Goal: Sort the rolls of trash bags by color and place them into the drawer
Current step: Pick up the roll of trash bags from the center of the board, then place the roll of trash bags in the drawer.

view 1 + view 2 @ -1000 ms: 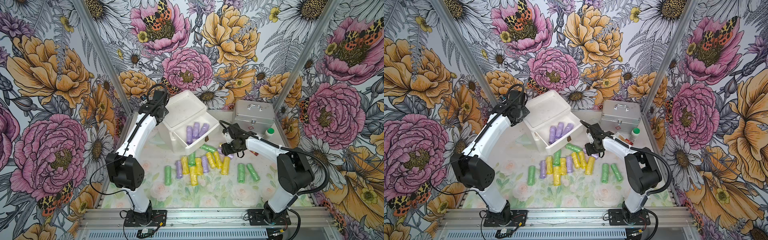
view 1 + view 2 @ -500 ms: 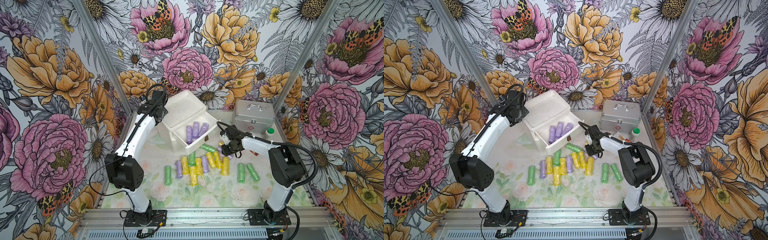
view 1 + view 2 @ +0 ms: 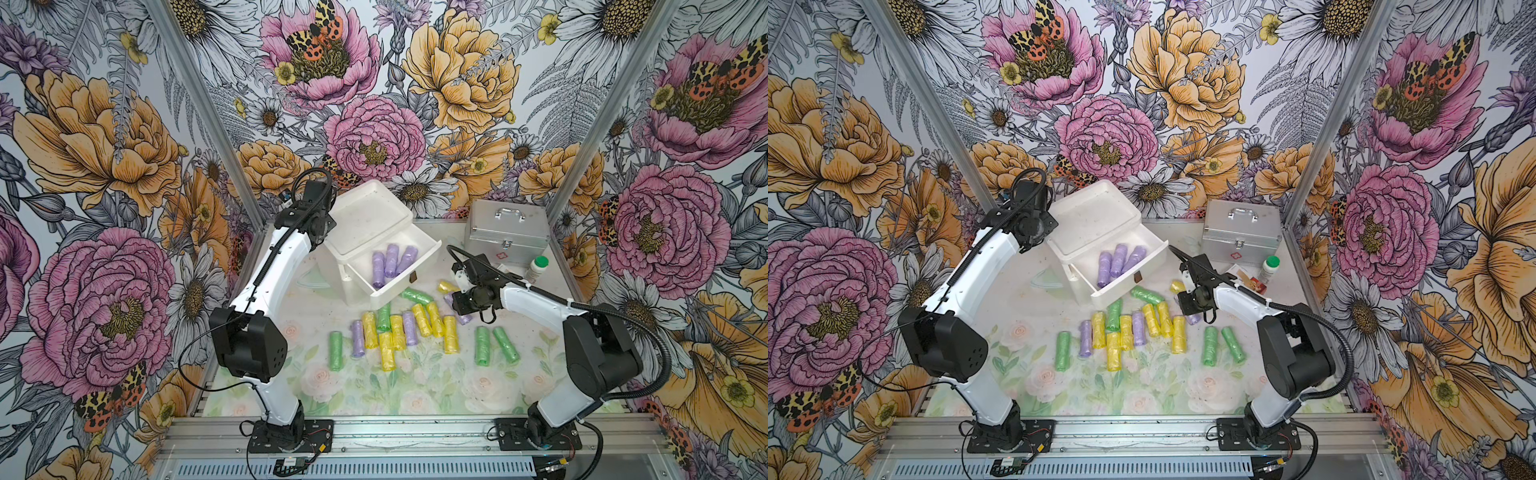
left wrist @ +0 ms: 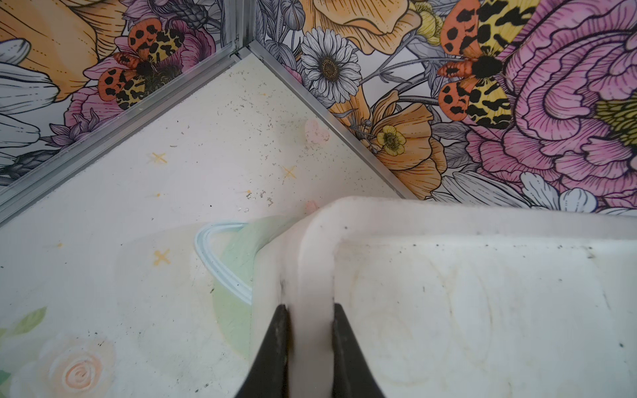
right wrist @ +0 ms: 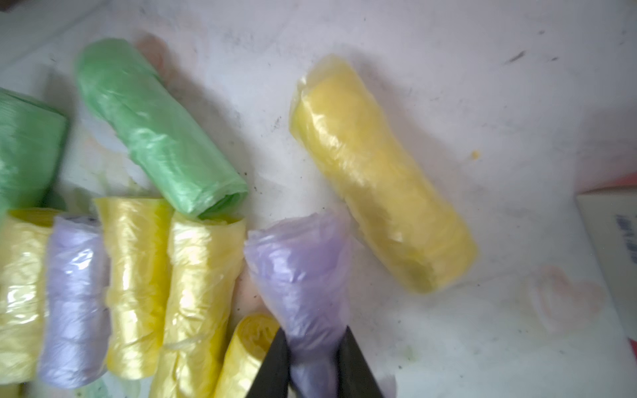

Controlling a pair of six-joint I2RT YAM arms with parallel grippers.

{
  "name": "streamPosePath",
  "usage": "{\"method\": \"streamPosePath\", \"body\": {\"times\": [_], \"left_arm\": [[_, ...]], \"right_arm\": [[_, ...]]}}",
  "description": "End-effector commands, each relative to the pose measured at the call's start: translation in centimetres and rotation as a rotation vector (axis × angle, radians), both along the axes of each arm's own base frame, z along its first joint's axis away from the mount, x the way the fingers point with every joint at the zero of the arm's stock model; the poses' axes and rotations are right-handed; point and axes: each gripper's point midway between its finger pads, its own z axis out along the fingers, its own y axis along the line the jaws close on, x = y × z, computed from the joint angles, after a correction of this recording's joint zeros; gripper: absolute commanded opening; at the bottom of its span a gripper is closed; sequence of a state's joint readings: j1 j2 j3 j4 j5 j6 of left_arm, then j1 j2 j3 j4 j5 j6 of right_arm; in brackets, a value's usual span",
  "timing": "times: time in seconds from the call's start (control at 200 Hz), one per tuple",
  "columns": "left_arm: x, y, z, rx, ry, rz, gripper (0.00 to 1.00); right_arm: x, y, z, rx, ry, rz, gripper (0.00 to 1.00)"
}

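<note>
**A:** Starting wide: the white chest [image 3: 370,220] is sitting at the back of the table [image 3: 415,386]. The left claw [image 4: 309,306] is clamping its top rim, jaws tight on the plastic, steadying it.

**B:** And the open drawer [image 3: 399,286] is sticking out toward the pile, with three purple rolls [image 3: 390,261] lying inside.

**A:** On the mat, the loose rolls of trash bags [image 3: 399,328] are lying mixed, yellow, green and purple touching one another, just in front of that drawer.

**B:** Now the right claw [image 5: 314,329]: it's pinching a purple roll [image 5: 303,268] near its middle, the film bunching between the black jaws.

**A:** That's what's worrying me. It's gripping crinkly film, so I'm thinking the roll could be drooping or sliding out on the lift, or the loose wrap could be unspooling.

**B:** And a yellow roll [image 5: 255,344] is touching one jaw. I'm picturing it getting dragged along and landing among the purples.

**A:** Position-wise, the purple roll is running straight out from between the jaws, about half its length lying ahead of the tips. A second yellow roll [image 5: 379,172] is lying just beside it, clear of the jaws.
</note>
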State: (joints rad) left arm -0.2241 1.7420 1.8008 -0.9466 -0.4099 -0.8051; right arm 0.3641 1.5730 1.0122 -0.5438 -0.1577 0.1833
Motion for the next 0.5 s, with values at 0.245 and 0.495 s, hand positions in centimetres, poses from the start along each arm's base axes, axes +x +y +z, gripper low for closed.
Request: {"method": "streamPosePath", "body": {"times": [0.245, 0.495], "left_arm": [[-2.6, -1.9, -2.7, -0.120, 0.124, -0.033, 0.00], [-2.8, -1.9, -2.5, -0.122, 0.120, -0.033, 0.00]], "right_arm": [[-1.4, 0.6, 13.4, 0.291, -0.161, -0.136, 0.24], [-1.6, 3.7, 23.8, 0.568, -0.230, -0.090, 0.26]]}}
